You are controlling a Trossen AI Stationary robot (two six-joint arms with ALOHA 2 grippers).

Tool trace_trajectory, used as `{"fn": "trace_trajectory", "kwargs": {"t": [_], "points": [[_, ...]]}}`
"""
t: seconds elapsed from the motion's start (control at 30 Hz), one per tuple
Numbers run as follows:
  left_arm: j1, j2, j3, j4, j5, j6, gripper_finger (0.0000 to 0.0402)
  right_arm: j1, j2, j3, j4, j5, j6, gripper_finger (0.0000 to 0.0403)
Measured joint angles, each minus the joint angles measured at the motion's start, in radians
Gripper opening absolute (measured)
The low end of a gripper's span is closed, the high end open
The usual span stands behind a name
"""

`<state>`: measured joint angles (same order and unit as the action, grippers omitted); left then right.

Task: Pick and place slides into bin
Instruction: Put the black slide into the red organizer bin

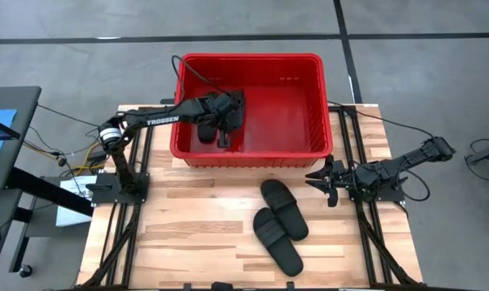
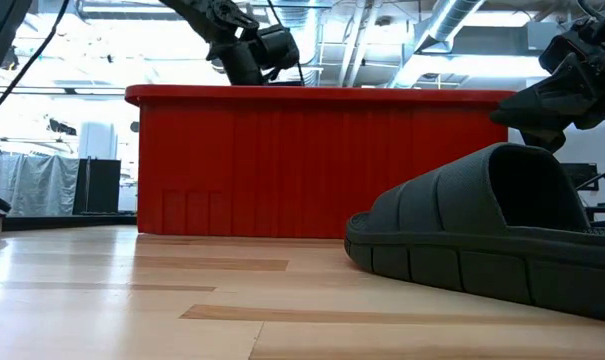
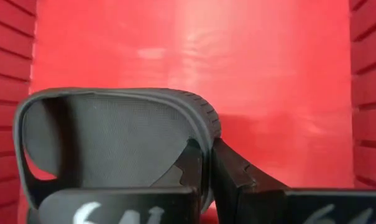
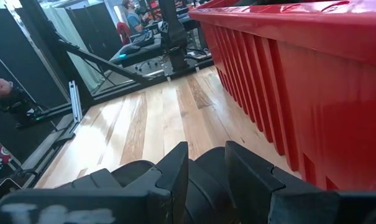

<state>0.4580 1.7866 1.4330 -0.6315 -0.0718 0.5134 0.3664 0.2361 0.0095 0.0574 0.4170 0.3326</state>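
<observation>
The red bin (image 1: 252, 153) stands at the table's far middle. My left gripper (image 1: 225, 121) reaches into the bin's left part and is shut on a black slide (image 1: 205, 131); that slide fills the left wrist view (image 3: 107, 143). Two more black slides (image 1: 283, 208) (image 1: 276, 241) lie soles down on the table in front of the bin; one shows close in the low view (image 2: 482, 230). My right gripper (image 1: 323, 184) hovers by the bin's near right corner, pointing toward the table's left, slightly open and empty. A fourth slide shows in the bin's left part. My left gripper pinches the slide's rim (image 3: 206, 134) between its two fingers (image 3: 191, 165). The fingers come from above, slanting down into the bin. The slide stands on edge beside the fingers, its flat face toward the camera. Whether it touches the bin's floor I cannot tell.
The bin's right part shows bare red floor (image 1: 288, 113). Bare wood lies at the table's near left (image 1: 171, 234). Dark rails (image 1: 131, 218) run along both table sides, and cables trail from the arms.
</observation>
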Motion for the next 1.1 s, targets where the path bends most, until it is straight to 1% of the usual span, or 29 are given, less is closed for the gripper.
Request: {"fn": "trace_trajectory", "kwargs": {"t": [0.4, 0.67, 0.73, 0.87, 1.1], "points": [[0.000, -0.002, -0.037, 0.025, -0.022, 0.070, 0.0000, 0.000, 0.000, 0.000, 0.000, 0.000, 0.000, 0.0098], [0.001, -0.002, -0.107, 0.060, -0.022, 0.081, 0.0000, 0.000, 0.000, 0.000, 0.000, 0.000, 0.000, 0.0098], [0.003, -0.002, -0.111, 0.067, -0.024, 0.081, 0.0000, 0.000, 0.000, 0.000, 0.000, 0.000, 0.000, 0.0098], [0.013, -0.002, -0.112, 0.067, -0.061, 0.081, 0.0000, 0.000, 0.000, 0.000, 0.000, 0.000, 0.000, 0.0098], [0.037, -0.002, -0.112, 0.066, -0.065, 0.081, 0.0000, 0.000, 0.000, 0.000, 0.000, 0.000, 0.000, 0.0098]]}}
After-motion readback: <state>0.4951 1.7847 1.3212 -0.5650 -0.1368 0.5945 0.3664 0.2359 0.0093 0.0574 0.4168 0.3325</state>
